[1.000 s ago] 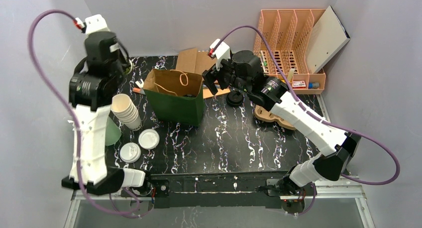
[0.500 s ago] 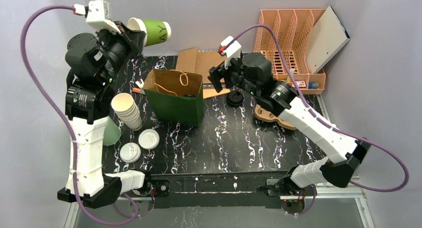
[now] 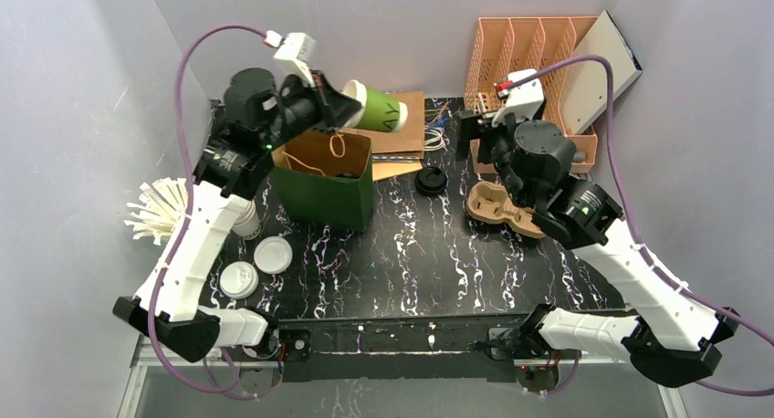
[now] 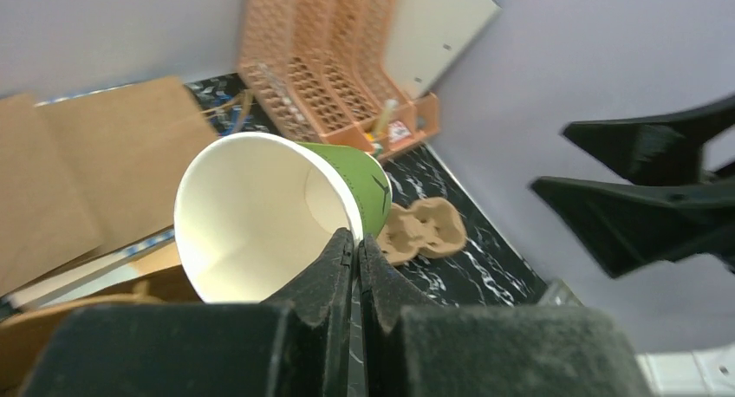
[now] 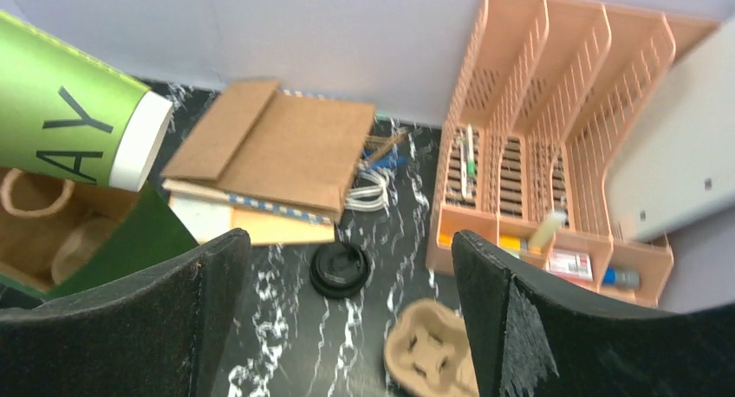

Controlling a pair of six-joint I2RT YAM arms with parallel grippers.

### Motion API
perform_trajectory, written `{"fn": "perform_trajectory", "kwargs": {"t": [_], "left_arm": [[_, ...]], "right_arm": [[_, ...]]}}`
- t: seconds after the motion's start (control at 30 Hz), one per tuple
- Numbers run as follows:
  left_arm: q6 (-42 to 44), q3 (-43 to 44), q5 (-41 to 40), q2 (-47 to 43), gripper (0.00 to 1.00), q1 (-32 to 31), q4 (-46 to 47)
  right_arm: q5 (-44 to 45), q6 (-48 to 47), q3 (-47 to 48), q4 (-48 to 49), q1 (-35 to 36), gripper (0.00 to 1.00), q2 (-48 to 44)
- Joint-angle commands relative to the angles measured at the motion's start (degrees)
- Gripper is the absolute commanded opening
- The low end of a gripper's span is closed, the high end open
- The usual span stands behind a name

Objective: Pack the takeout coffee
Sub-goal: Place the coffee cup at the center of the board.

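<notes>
Green paper cup on its side, in air above open paper bag at tabletop's far-left area, left jaws pinching its rim, right jaws wide, empty, raised near far-right corner.

The green paper cup is up in the air, tipped on its side. The left gripper pinches its rim, and its bottom points to 3 o'clock. Just below it, at 10 o'clock on the table, the green bag stands open. The brown cup tray lies flat at 3 o'clock. A black lid lies at 1 o'clock, and two white lids at 8 o'clock.
</notes>
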Motion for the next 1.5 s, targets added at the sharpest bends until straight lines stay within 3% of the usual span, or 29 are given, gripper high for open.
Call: {"fn": "perform_trajectory", "kwargs": {"t": [0.0,0.13,0.27,0.53,0.73,0.93,1.2,1.47], "left_arm": [[5.0,4.1,-5.1,1.7,0.0,-9.6,3.7],[8.1,6.0,-9.9,6.5,0.0,-16.7,3.2],[12.6,6.8,-16.4,11.8,0.0,-24.2,1.2],[19.1,7.3,-28.1,19.1,0.0,-34.6,-5.6],[20.8,4.5,-33.4,19.3,0.0,-40.3,-12.6],[18.5,-4.7,-35.2,15.3,0.0,-42.5,-14.1],[16.9,-15.3,-36.3,10.8,0.0,-42.6,-13.1],[14.2,-20.5,-43.4,11.1,0.0,-46.1,-12.8]], "right_arm": [[6.9,6.9,-5.3,-4.3,0.2,0.95,-5.7],[8.8,7.3,-8.7,-2.7,0.1,0.95,-10.1],[16.8,10.8,-8.6,-3.8,0.2,0.94,-9.8],[28.6,18.9,-1.0,-19.7,0.2,0.96,-2.1],[27.4,12.1,-4.7,-12.8,0.0,0.91,-5.0],[11.6,14.6,-4.6,-15.2,-4.9,0.91,-3.2],[-17.1,17.9,-4.3,-17.4,-23.0,0.87,6.0],[-23.5,20.9,-9.1,-13.8,-24.5,0.85,5.4]]}}
